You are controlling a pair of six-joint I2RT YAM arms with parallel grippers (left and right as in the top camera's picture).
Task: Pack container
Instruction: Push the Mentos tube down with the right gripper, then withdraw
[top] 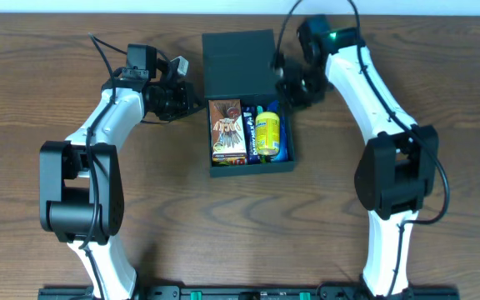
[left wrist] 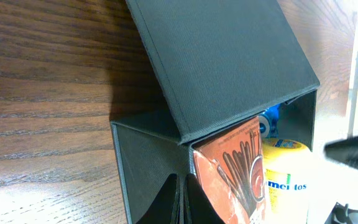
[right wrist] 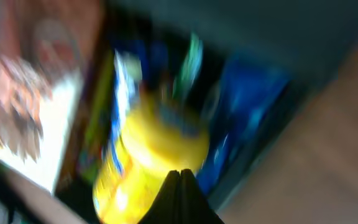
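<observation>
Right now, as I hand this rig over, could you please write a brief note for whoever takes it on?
Left end effector: shut, empty, near the left wall of the container.
Right end effector: shut, empty, beside the right edge of the lid.
Inside: brown packet, yellow tub, blue packets.
Packing looks done; lid raised.
Left to do: close the lid.

container (left wrist: 222, 62) lid half raised; orange packet (left wrist: 232, 168), yellow tub (left wrist: 284, 177) inside

Matt cardboard container (top: 237, 62), wood-grain table (top: 440, 100)
</observation>
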